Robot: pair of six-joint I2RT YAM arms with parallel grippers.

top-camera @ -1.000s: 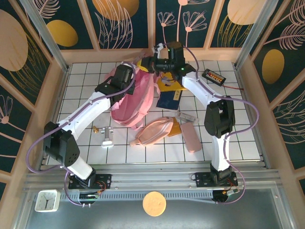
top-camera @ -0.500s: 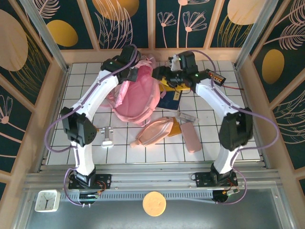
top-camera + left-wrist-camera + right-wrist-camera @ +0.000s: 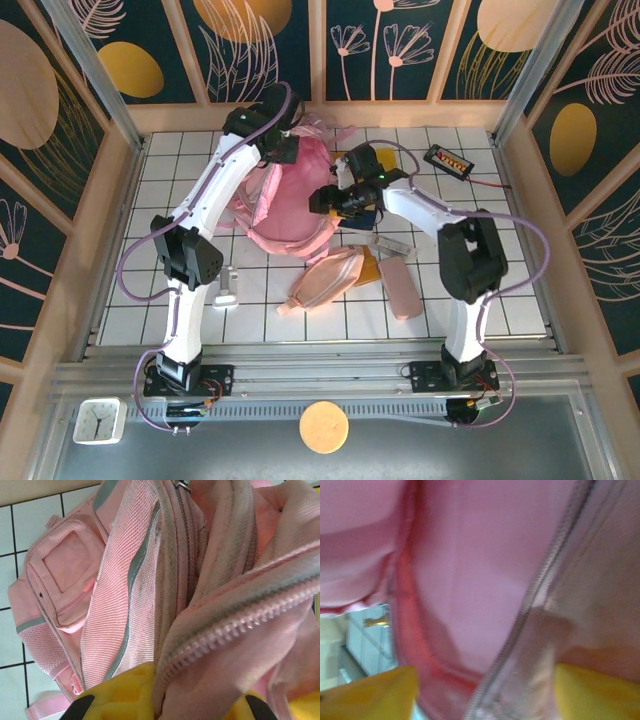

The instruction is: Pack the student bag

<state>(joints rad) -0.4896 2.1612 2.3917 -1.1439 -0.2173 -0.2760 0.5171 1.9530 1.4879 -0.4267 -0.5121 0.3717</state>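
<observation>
A large soft pink fabric backpack, the student bag (image 3: 290, 200), lies near the back middle of a white tiled tabletop (image 3: 500, 290), with both robot arms reaching over it. The left hand (image 3: 165, 707) is pressed together, pinching the zip-edged rim of the bag at its far end and lifting that rim up. The right hand (image 3: 482, 690) is at the bag's right side, its yellow fingers (image 3: 370, 692) spread apart with pink fabric and a zip line lying loosely between them. Packing looks to be at an early stage: the bag's mouth is being pulled open, and nothing can be made out inside it. Lying outside the bag on the tiles are a peach-pink oval pouch (image 3: 325, 278), a slim flat pink rectangular case (image 3: 402, 287), a small silver object (image 3: 227, 290) and a small black gadget with a cable (image 3: 447, 160). No brand or writing can be read: a stitched patch on the bag (image 3: 70, 562) is blank, and the gadget's red and yellow marks are too small to make out
</observation>
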